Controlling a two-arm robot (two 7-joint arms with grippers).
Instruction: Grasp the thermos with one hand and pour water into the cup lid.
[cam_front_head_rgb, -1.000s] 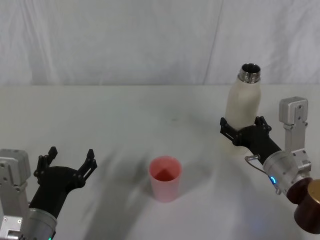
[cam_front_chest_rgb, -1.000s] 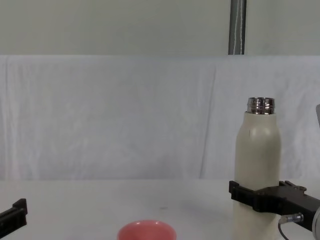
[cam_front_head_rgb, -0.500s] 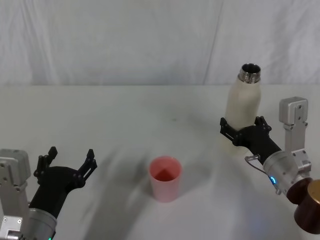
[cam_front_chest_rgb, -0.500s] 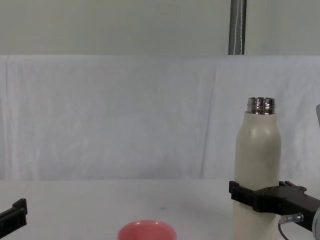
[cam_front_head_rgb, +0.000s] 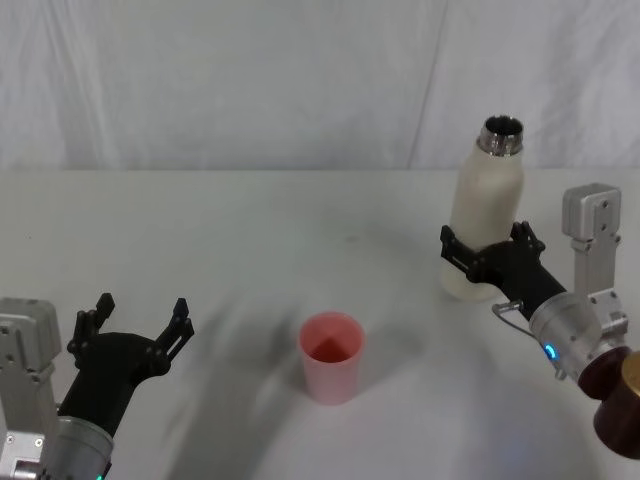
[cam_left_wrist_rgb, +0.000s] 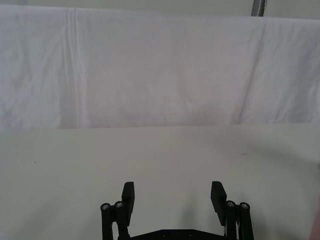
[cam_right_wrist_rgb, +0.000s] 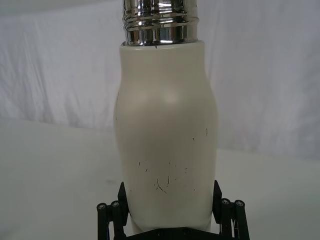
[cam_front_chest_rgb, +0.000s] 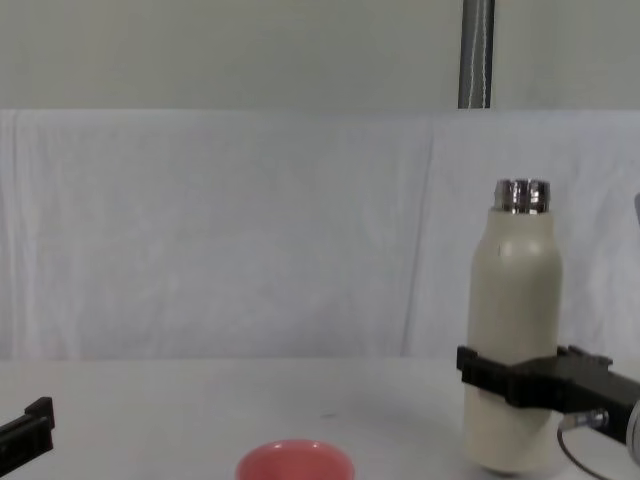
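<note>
One gripper, the right gripper (cam_front_head_rgb: 484, 255), fingers clamped low on the upright thermos (cam_front_head_rgb: 484, 205).
Carry level to the cup lid (cam_front_head_rgb: 331, 356), tilt slowly; left gripper (cam_front_head_rgb: 138, 320) idle, fingers spread.

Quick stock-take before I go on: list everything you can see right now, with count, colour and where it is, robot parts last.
thermos: one, cream-white with an open steel neck, upright at the table's right, held low on its body.
cup lid: one, pink, upright and open, near the table's middle, apart from the thermos.
table: one, white, under both items.
backdrop cloth: one, white, hanging behind the table.
pole: one, grey metal, above the cloth at the upper right of the chest view.
brown cylinder: one, dark brown, at the head view's lower right edge; I cannot tell what it is.
right gripper: one, black, jaws closed around the thermos's lower body.
left gripper: one, black, jaws open, over the table's near left, holding nothing.
</note>
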